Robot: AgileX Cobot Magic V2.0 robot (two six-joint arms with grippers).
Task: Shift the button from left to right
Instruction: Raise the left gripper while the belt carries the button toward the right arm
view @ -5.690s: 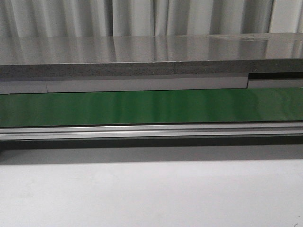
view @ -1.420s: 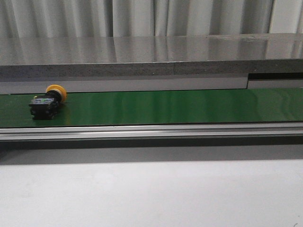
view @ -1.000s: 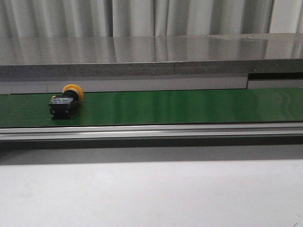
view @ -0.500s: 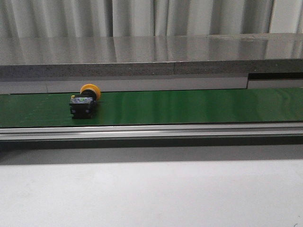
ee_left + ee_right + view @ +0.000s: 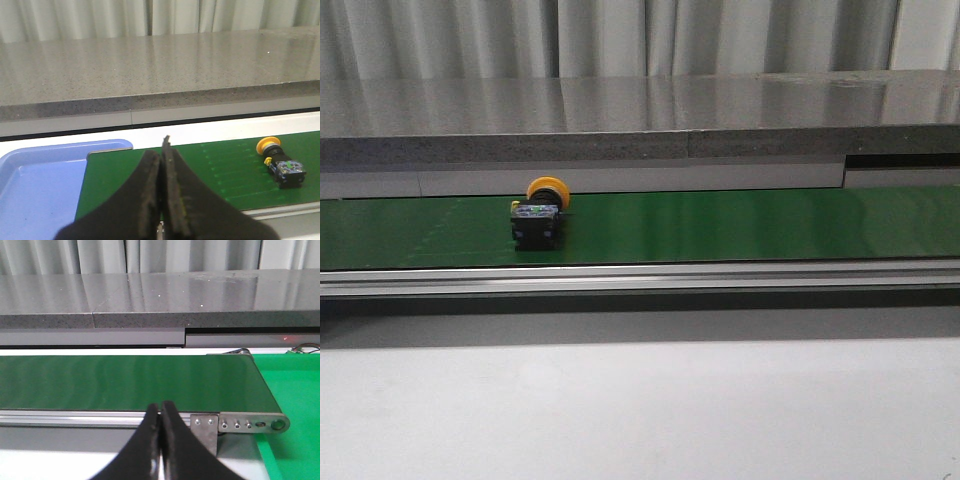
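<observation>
The button (image 5: pixel 539 213), yellow-orange cap on a black body, lies on its side on the green belt (image 5: pixel 720 225), left of centre in the front view. In the left wrist view the button (image 5: pixel 282 162) lies on the belt (image 5: pixel 225 175) well to one side of my left gripper (image 5: pixel 163 155), which is shut and empty. My right gripper (image 5: pixel 160 412) is shut and empty in front of the belt's rail (image 5: pixel 75 415) near the belt's right end; no button shows in that view. Neither gripper shows in the front view.
A blue tray (image 5: pixel 40 185) sits beside the belt's left end. A bright green surface (image 5: pixel 290 390) lies past the belt's right end bracket (image 5: pixel 240 424). A grey stone ledge (image 5: pixel 640 125) runs behind the belt. A white tabletop (image 5: pixel 640 410) lies in front.
The button has travelled rightward along the belt, from near the left edge toward the centre. It was absent at first. The grippers are out of the front view throughout.
</observation>
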